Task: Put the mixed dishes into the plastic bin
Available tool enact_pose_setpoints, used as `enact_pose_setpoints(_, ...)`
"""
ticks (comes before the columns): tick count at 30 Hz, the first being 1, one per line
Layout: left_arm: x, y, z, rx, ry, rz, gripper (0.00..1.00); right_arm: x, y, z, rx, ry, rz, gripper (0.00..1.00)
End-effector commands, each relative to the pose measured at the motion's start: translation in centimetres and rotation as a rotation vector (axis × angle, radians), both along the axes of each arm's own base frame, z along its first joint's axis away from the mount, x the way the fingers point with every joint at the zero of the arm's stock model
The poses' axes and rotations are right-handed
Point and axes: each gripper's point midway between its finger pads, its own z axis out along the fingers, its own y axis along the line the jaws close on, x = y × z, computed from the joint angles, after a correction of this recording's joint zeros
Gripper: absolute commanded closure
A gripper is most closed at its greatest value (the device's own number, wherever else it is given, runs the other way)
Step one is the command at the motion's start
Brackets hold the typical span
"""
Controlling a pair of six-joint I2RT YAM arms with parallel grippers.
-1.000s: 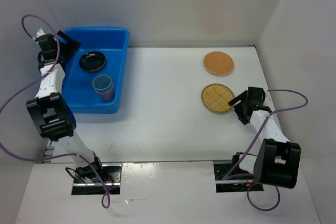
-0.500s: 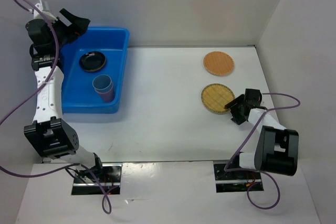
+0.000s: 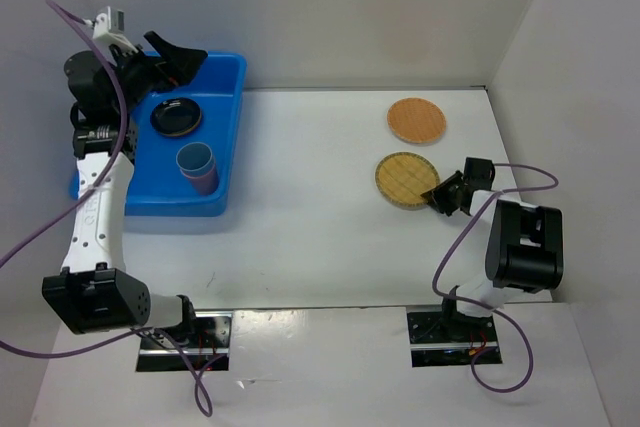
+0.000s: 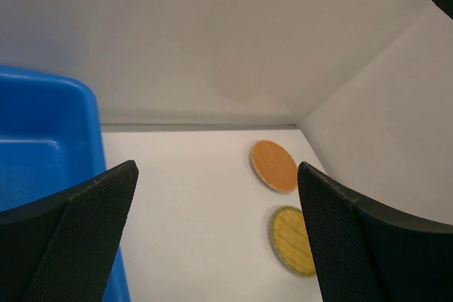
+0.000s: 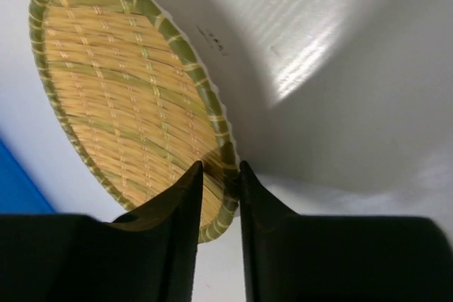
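The blue plastic bin (image 3: 229, 107) stands at the far left and holds a black plate (image 3: 176, 116) and a blue cup nested in a pink cup (image 3: 196, 165). My left gripper (image 3: 180, 52) hangs open above the bin's back edge with nothing between its fingers. Two woven bamboo discs lie on the right: an orange-tan one (image 3: 416, 119) at the back and a green-rimmed one (image 3: 405, 180) nearer. My right gripper (image 5: 221, 175) is shut on the green-rimmed disc's (image 5: 127, 97) near rim, one finger on each side of the edge.
White walls close in the table at the back and on both sides. A purple cable (image 3: 515, 173) loops out beside the right arm. In the left wrist view the bin's corner (image 4: 49, 132) sits at the left and both discs (image 4: 274, 165) lie far off on the white table.
My right gripper has slid forward and closed on the green-rimmed disc's rim, nudging the disc left. My left arm has risen and swung right from the bin's left side, staying open.
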Motion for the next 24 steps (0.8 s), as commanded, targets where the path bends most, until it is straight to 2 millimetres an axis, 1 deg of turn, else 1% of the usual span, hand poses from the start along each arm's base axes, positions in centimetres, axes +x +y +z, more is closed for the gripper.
enact_pose_setpoints(1, -1.7, -3.4, 0.5, 0.004, -0.047, -0.117, 0.0, 0.3, -0.1, -0.8, -0.01, 0.014, 0.028, 0.74)
enact_pose_setpoints(2, -1.9, -4.3, -0.1, 0.004, -0.035, -0.155, 0.0, 0.3, -0.1, -0.9, -0.009, 0.014, 0.028, 0.84)
enact_pose_setpoints(3, -2.2, -4.9, -0.1, 0.005, -0.034, -0.178, 0.0, 0.3, -0.1, -0.9, -0.009, 0.014, 0.028, 0.88)
enact_pose_setpoints(4, -2.3, -6.0, -0.8, 0.0, -0.012, -0.206, 0.0, 0.4, -0.2, -0.8, -0.018, 0.004, 0.036, 0.93)
enact_pose_setpoints(5, -2.8, -7.1, -0.8, 0.017, -0.018, -0.252, 0.0, 0.4, -0.2, -0.8, -0.018, 0.004, 0.036, 0.98)
enact_pose_setpoints(6, -2.6, -7.8, -1.9, 0.011, 0.019, -0.278, 0.0, 0.4, -0.2, -0.8, -0.025, 0.003, 0.044, 0.98)
enact_pose_setpoints(7, -3.0, -9.1, -2.1, 0.021, 0.022, -0.319, 0.0, 0.9, 0.1, 0.0, -0.03, -0.021, 0.056, 1.0)
enact_pose_setpoints(8, -2.9, -10.0, -2.8, 0.029, 0.032, -0.349, 0.0, 0.9, 0.4, 0.0, -0.037, -0.022, 0.075, 1.0)
enact_pose_setpoints(9, -2.9, -11.1, -3.9, 0.034, 0.06, -0.399, 0.0, 1.1, 0.4, 0.7, -0.048, -0.047, 0.082, 1.0)
enact_pose_setpoints(10, -3.0, -12.1, -4.4, 0.032, 0.073, -0.435, 0.0, 1.6, 1.0, 1.2, -0.081, -0.059, 0.118, 1.0)
enact_pose_setpoints(11, -2.7, -14.1, -6.1, 0.037, 0.109, -0.497, 0.0, 1.4, 1.4, 1.5, -0.09, -0.062, 0.141, 1.0)
enact_pose_setpoints(12, -2.9, -15.5, -7.2, 0.033, 0.137, -0.558, 0.0, 2.0, 1.7, 2.1, -0.101, -0.082, 0.161, 1.0)
enact_pose_setpoints(13, -2.8, -16.6, -8.5, 0.03, 0.168, -0.6, 0.0, 2.1, 2.1, 2.3, -0.101, -0.083, 0.171, 1.0)
enact_pose_setpoints(14, -2.4, -18.6, -11.3, 0.011, 0.254, -0.654, 0.0, 2.4, 2.8, 2.6, -0.099, -0.112, 0.21, 1.0)
enact_pose_setpoints(16, -2.2, -20.5, -14.0, -0.002, 0.327, -0.711, 0.0, 2.3, 3.4, 2.8, -0.076, -0.121, 0.241, 1.0)
enact_pose_setpoints(17, -1.7, -21.5, -16.3, -0.029, 0.404, -0.724, 0.0, 2.5, 3.8, 3.0, -0.084, -0.134, 0.26, 1.0)
enact_pose_setpoints(18, -1.9, -22.8, -17.7, -0.032, 0.434, -0.742, 0.0, 2.6, 4.3, 3.3, -0.084, -0.147, 0.287, 1.0)
enact_pose_setpoints(19, -1.7, -23.3, -18.8, -0.04, 0.459, -0.743, 0.0, 2.9, 4.5, 3.9, -0.083, -0.173, 0.292, 1.0)
enact_pose_setpoints(20, -1.3, -23.9, -20.8, -0.076, 0.508, -0.735, 0.0, 2.9, 4.7, 4.0, -0.077, -0.178, 0.311, 1.0)
enact_pose_setpoints(21, -1.5, -24.6, -21.5, -0.091, 0.524, -0.746, 0.0, 3.3, 4.9, 4.8, -0.074, -0.217, 0.321, 1.0)
enact_pose_setpoints(22, -1.1, -24.7, -22.8, -0.109, 0.552, -0.732, 0.0, 3.5, 5.2, 5.3, -0.073, -0.24, 0.339, 1.0)
enact_pose_setpoints(23, -0.9, -25.3, -22.8, -0.115, 0.538, -0.734, 0.0, 3.4, 5.9, 5.7, -0.043, -0.258, 0.368, 1.0)
enact_pose_setpoints(24, -1.0, -25.8, -23.5, -0.121, 0.561, -0.741, 0.0, 3.8, 6.2, 6.4, -0.04, -0.286, 0.393, 1.0)
